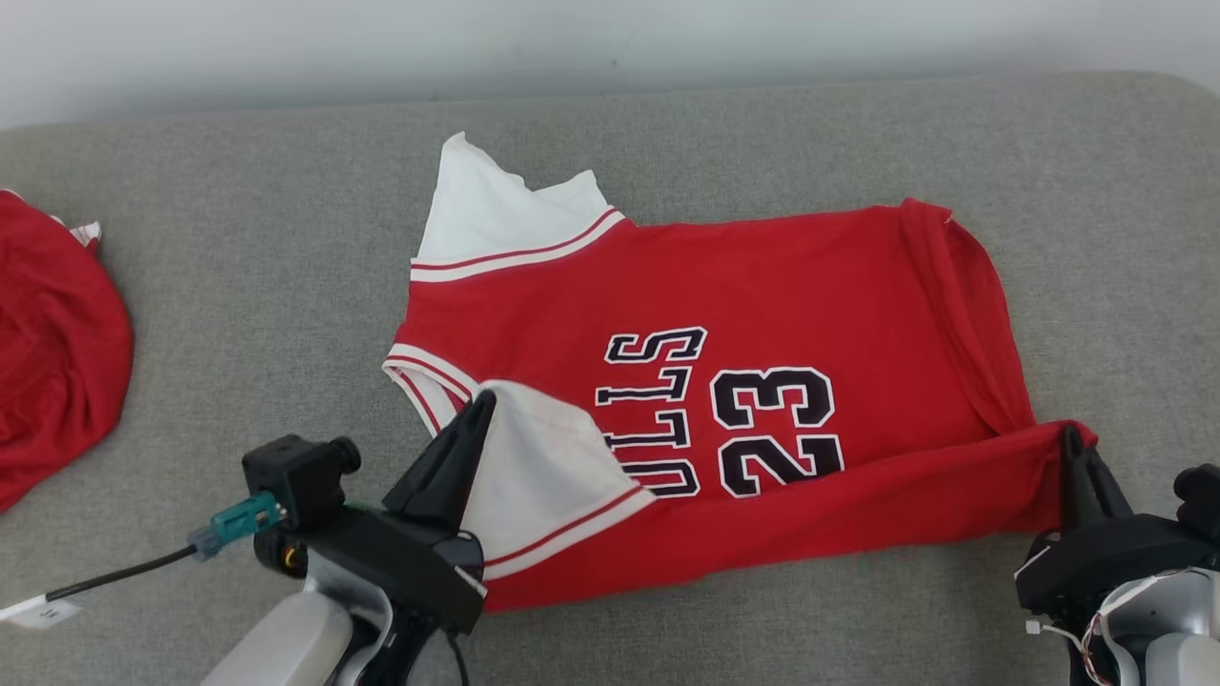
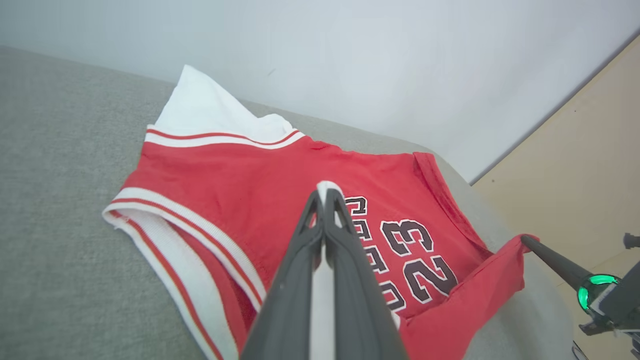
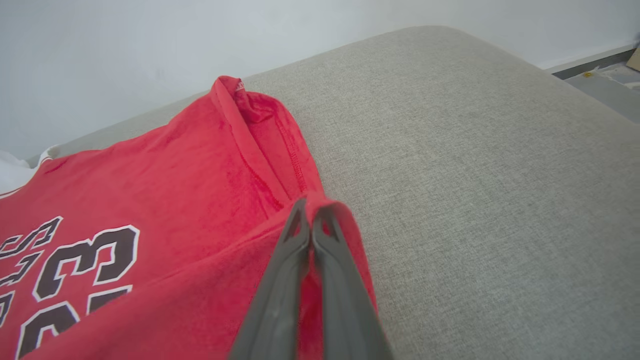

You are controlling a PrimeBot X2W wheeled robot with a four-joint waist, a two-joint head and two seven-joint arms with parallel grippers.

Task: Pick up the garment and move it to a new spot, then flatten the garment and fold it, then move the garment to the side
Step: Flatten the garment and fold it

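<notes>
Cushion [image 1: 238,286] lies under everything, a broad grey pad of coarse woven cloth with rounded corners, backed by a smooth pale wall [image 1: 610,38]. Across its middle lies the jersey [image 1: 782,286], soft red knit with its body mostly flat and its near edge turned up and over in a long rolled band. At the cushion's left edge sits a second red garment [image 1: 57,343], bunched into a rounded heap and well apart from the jersey.

The jersey's far sleeve [image 1: 496,205] is plain white and pointed, with red-and-white striped trim where it meets the body. The near sleeve [image 1: 553,476] is white too, folded over onto the lettering.

My left gripper [image 1: 484,400] is closed on that near sleeve: in the left wrist view the two dark tapered fingers [image 2: 345,260] press together, with a strip of white cloth between them. My right gripper [image 1: 1072,438] is clamped on the red hem corner at the jersey's right end, and in the right wrist view the fabric wraps over the fingertips.

Block numerals 23 [image 1: 777,429] show in black with white outlines.

A black cable with a teal plug [image 1: 233,522] runs from my left wrist, and a small paper tag [image 1: 43,612] sits on it.
</notes>
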